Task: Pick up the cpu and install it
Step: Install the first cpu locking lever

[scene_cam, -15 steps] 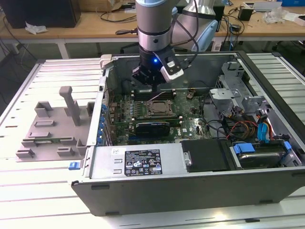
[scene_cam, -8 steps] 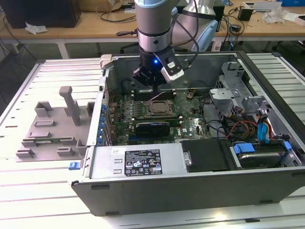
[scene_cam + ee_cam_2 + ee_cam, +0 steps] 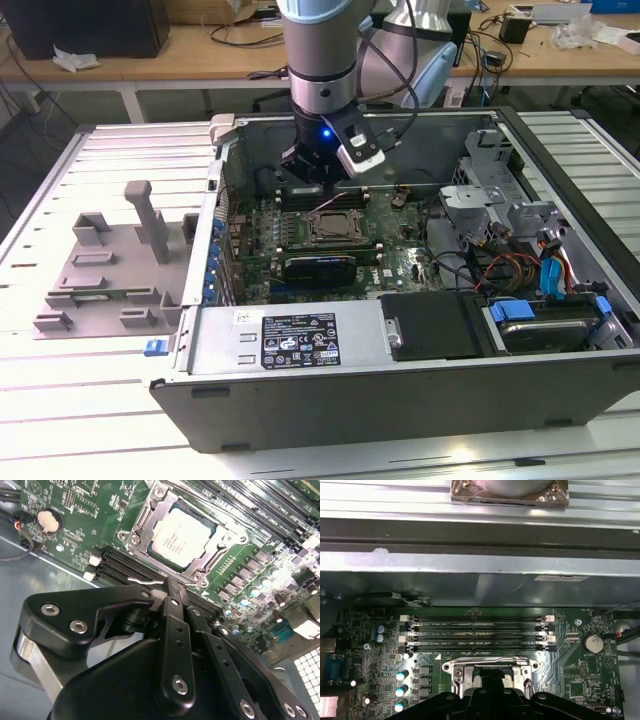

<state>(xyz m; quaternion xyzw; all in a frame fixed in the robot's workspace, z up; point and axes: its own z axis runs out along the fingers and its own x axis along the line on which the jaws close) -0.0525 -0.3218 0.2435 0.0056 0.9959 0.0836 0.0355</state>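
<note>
I'm driving this one remotely, and what I'm looking at is the cpu (image 3: 184, 534) lying inside the socket (image 3: 134, 539) on the motherboard (image 3: 70, 515). Its silver top is facing up and the metal frame is wrapping all the way around it. So it's not sitting over on the grey tray (image 3: 100, 265), which is lying outside the computer case (image 3: 400, 370) on the exterior view's left, well apart from the action.

The gripper (image 3: 172, 586) is hovering just beside the socket's edge, next to the memory slots (image 3: 477, 630). Its fingers (image 3: 172, 607) are pinched together with nothing between them, so it isn't carrying anything.

I'm treating the step in hand as pressing down the socket's raised lever. Doing that well comes down to the chip lying dead flat and square in the frame, with no corner riding up on the rim. From this slanted angle I honestly can't tell whether it's fully down or just resting on top.

I'm thinking any contact should go straight down and gentle, never sideways, because a skewed push is what's going to wreck the contacts underneath. I'm also keeping an eye on the fingertips staying off the frame's screws.
</note>
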